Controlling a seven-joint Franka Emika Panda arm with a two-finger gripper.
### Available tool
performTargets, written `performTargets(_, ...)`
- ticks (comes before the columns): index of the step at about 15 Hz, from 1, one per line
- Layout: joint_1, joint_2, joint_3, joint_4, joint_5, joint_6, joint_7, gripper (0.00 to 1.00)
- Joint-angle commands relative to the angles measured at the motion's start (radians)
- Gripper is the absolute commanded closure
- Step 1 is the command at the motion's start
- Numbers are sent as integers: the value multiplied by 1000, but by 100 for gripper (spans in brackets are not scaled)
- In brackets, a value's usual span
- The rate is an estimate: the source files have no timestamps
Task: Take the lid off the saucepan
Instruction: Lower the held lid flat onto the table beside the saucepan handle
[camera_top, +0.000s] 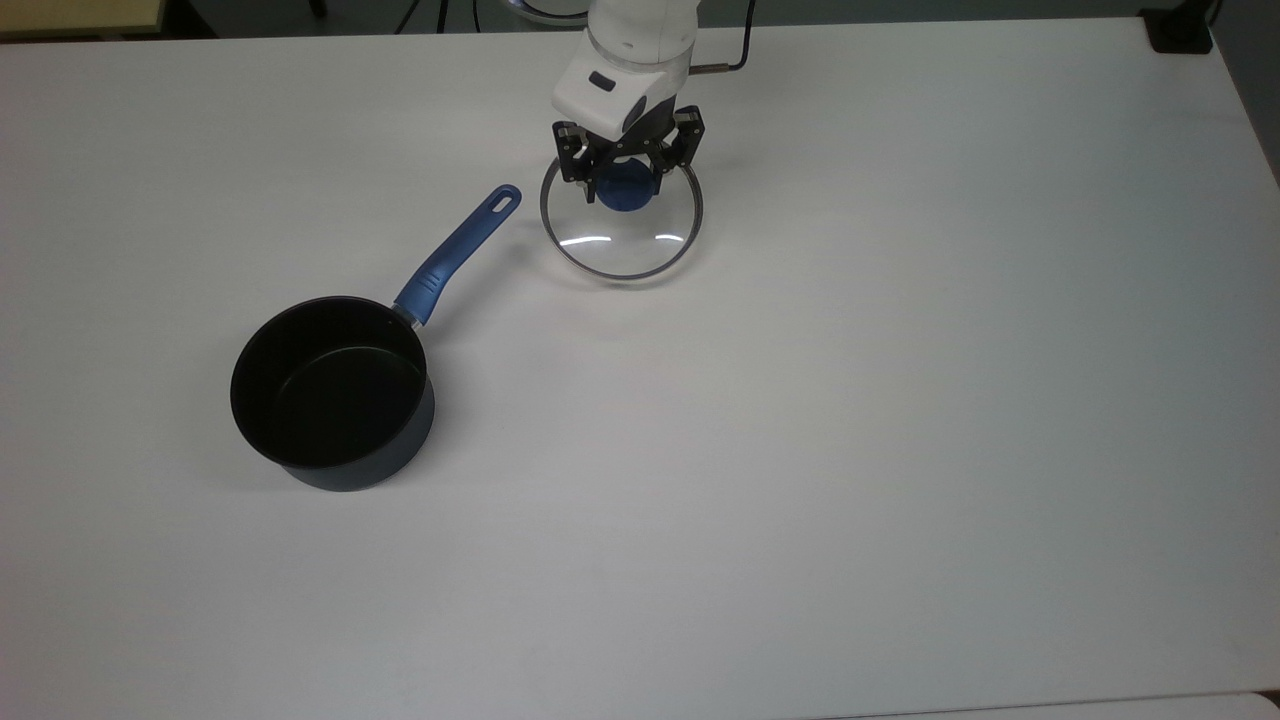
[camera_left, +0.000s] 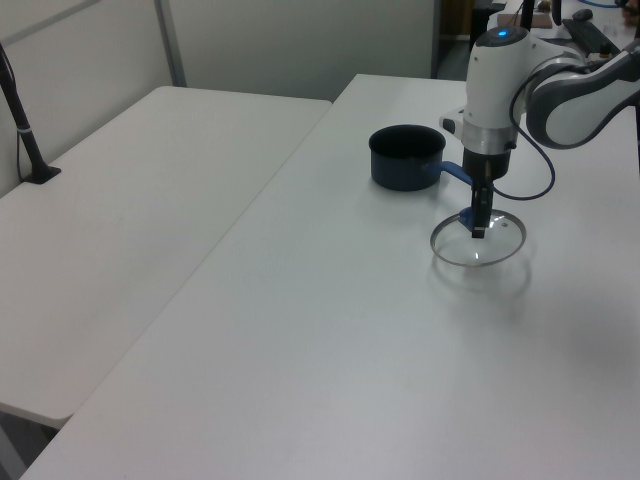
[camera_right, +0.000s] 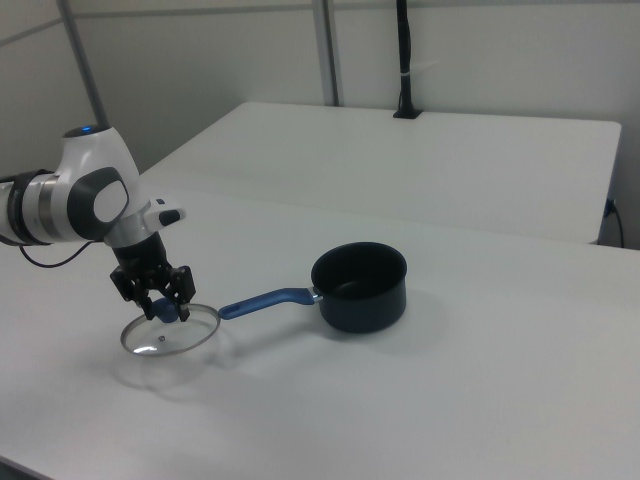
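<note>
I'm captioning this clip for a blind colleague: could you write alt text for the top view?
A white robot arm's gripper holds a round glass lid by its blue knob, near the far edge of a white table. Toward the top view's lower left, apart from the lid, stands an uncovered dark saucepan, its long blue handle pointing up and right toward the lid.

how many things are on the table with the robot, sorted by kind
saucepan: 1
lid: 1, held by its blue knob in the gripper
total: 2
</note>
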Motion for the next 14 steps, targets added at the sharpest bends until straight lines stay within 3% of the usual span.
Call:
performTargets(1,-59,-43,50,-63,-17,9,-32,32)
performTargets(14,-80,1,81,-86,-21,9,-34,33)
